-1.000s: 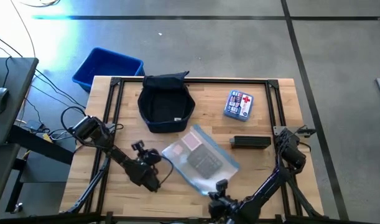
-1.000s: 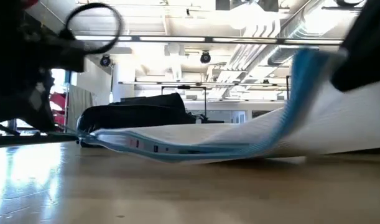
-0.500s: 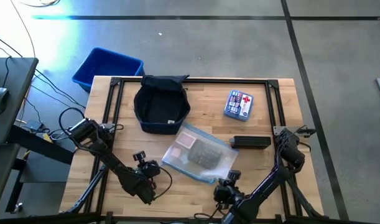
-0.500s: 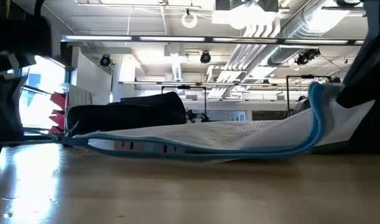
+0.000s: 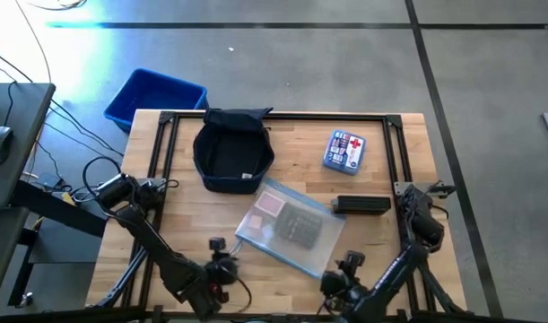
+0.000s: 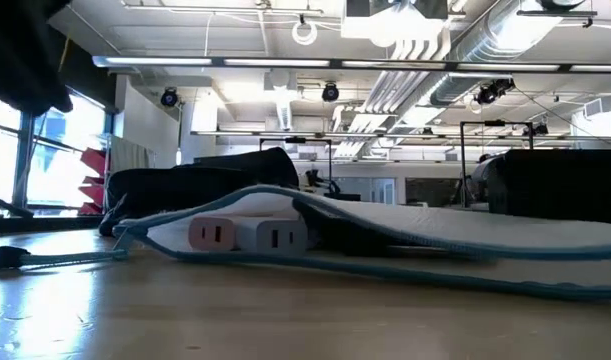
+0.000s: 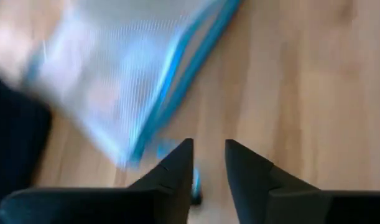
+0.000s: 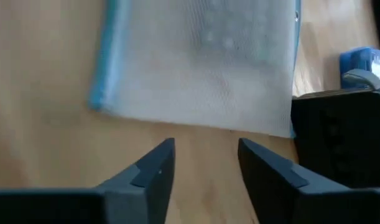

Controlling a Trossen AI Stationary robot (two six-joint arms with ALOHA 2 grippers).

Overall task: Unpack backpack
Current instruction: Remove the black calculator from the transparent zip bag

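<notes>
The backpack point(image 5: 235, 150), dark navy and open at the top, sits on its base at the table's far middle. In front of it a clear zip pouch point(image 5: 290, 230) with a blue edge lies flat on the table point(image 5: 184, 224), with white plugs point(image 6: 247, 236) and dark things inside. My left gripper point(image 5: 221, 258) is open near the front edge, just left of the pouch's near corner point(image 7: 130, 155). My right gripper point(image 5: 350, 267) is open near the front edge, just right of the pouch point(image 8: 202, 62). Neither has anything between its fingers.
A blue first-aid kit point(image 5: 344, 150) lies at the far right. A black box point(image 5: 361, 205) lies right of the pouch. A bright blue bin point(image 5: 154, 97) stands on the floor beyond the table's far left corner. Bare wood shows at the near left.
Both grippers have let go of the pouch and tipped, the left one rising and drawing back toward the table's near edge, the right one moving to the right. The pouch, held up at both ends and sagging a second ago, has dropped and lies flat in front of the backpack.
</notes>
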